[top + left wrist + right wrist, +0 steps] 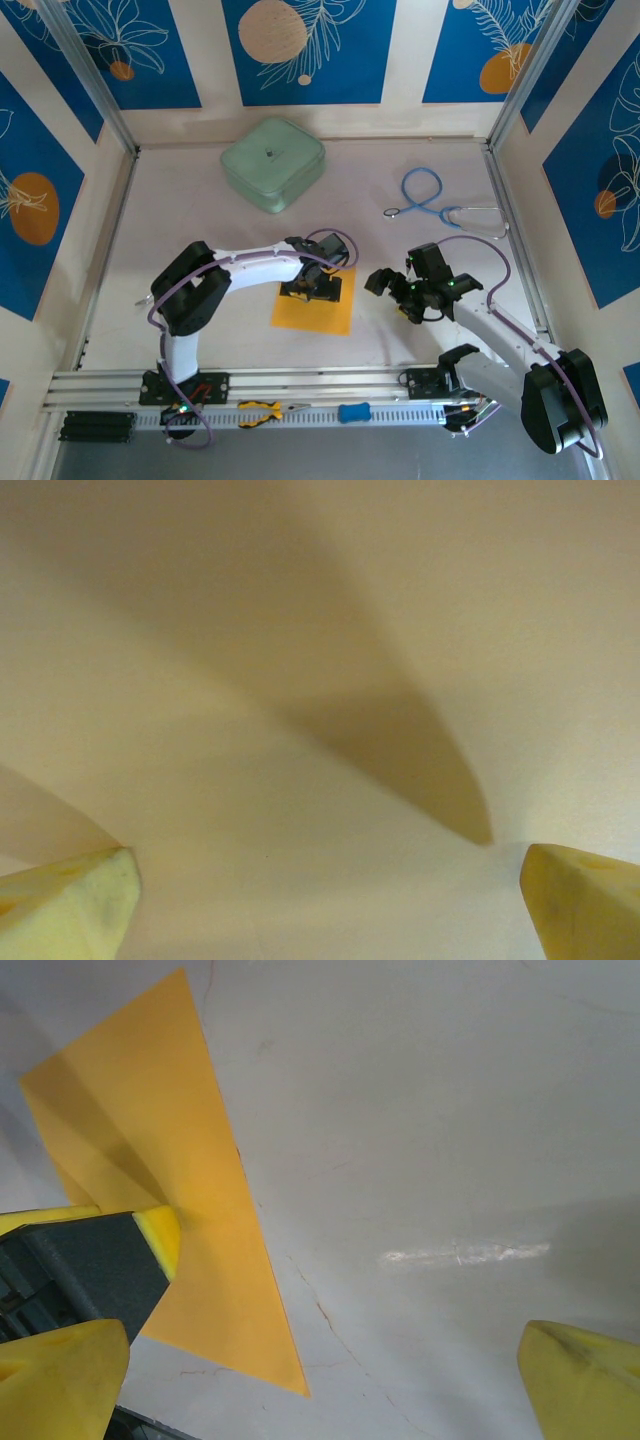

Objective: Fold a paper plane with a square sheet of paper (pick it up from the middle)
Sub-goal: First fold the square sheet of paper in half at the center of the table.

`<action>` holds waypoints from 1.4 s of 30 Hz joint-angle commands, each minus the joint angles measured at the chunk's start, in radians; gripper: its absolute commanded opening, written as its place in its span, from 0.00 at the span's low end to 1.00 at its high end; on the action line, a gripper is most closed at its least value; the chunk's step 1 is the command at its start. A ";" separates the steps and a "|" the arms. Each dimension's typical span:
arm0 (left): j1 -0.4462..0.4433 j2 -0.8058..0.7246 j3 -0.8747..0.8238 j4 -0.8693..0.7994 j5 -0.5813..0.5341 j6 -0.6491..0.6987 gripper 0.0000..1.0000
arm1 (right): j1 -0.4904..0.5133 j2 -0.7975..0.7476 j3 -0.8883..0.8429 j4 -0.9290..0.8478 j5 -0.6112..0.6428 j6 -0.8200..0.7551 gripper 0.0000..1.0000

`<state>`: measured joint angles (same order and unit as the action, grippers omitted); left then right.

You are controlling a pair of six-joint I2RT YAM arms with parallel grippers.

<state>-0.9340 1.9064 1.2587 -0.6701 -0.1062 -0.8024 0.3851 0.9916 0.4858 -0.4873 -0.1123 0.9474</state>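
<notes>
You're looking at the square sheet of thin, bright orange-yellow paper (313,310) lying flat and unfolded on the pale bench (190,210), near the front rail (330,381) and roughly between the two arms. Your left hand (318,288) is sitting over the sheet's far half and pointing down at it, jaws spread wide and gripping nothing. In the left wrist view its two yellow fingertips (72,908) are standing far apart at the bottom corners, with a pale surface and a dark wedge of shadow between them. From there I can't tell whether the tips are touching the paper. Your right hand (402,290) is hovering just to the right of the sheet, off the paper. It's also released and fully spread, holding nothing. In the right wrist view the sheet (215,1220) is showing as an orange wedge down the left side. A dark grey finger with a yellow pad (160,1238), belonging to the left hand, is pointing its tip at the paper and casting a shadow across it. A mint-green rounded square case (272,163) is sitting well apart at the far side of the bench. A blue-tubed stethoscope (428,195) is lying at the far right. Yellow-handled pliers (262,411) and a small blue block (353,411) are resting on the front rail.
</notes>
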 commanded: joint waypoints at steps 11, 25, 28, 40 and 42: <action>-0.006 0.032 0.035 -0.039 0.009 0.033 0.99 | 0.005 -0.011 -0.012 -0.016 0.001 0.010 1.00; -0.008 0.135 0.073 -0.093 0.030 0.035 0.96 | 0.003 -0.010 -0.021 -0.010 0.003 0.014 1.00; -0.009 0.135 0.074 -0.095 0.028 0.035 0.96 | 0.004 -0.008 -0.020 -0.007 0.003 0.014 1.00; -0.015 0.058 0.056 -0.076 -0.021 0.048 0.87 | 0.003 -0.005 -0.009 -0.014 0.022 0.024 1.00; -0.015 0.034 0.048 -0.062 -0.028 0.051 0.82 | 0.005 -0.008 -0.005 -0.014 0.031 0.018 1.00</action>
<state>-0.9440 1.9636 1.3388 -0.7368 -0.1101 -0.7696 0.3851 0.9916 0.4759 -0.4870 -0.1005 0.9520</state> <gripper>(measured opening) 0.832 0.997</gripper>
